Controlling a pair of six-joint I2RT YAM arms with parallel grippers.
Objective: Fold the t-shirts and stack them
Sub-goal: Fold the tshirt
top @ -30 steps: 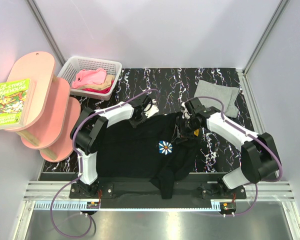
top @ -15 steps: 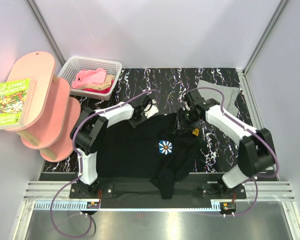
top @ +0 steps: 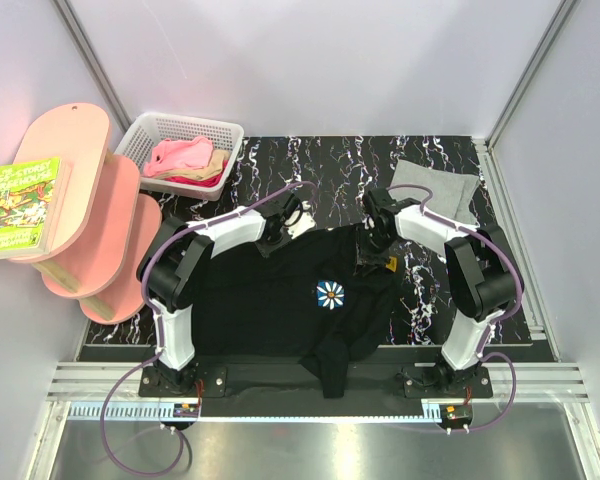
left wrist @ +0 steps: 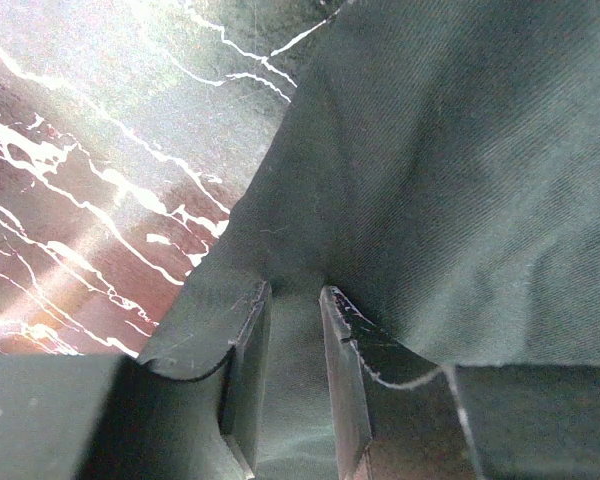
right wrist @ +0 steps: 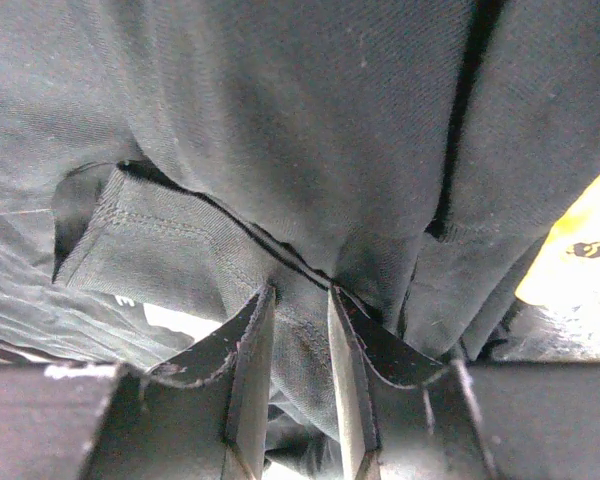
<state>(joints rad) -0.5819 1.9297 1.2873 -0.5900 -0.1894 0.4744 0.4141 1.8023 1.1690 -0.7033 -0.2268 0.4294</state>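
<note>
black t-shirt (top: 270, 300), basket (top: 195, 121), shelf (top: 80, 170), grey t-shirt (top: 462, 192)

Spread shirt (top: 280, 300) centre — basket (top: 142, 134) behind-left; other shirt (top: 462, 192), seemingly folded, behind-right.

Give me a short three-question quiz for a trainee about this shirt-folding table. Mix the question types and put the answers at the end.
1. True or false: the grey t-shirt lies inside the white basket.
2. Multiple choice: the print on the black t-shirt is A) a star, B) a daisy, C) a stripe.
3. Fill in: the left gripper and the right gripper are both shut on the ____.
Key: 1 false, it lies on the table at the far right, outside the basket; 2 B; 3 black t-shirt.
</note>
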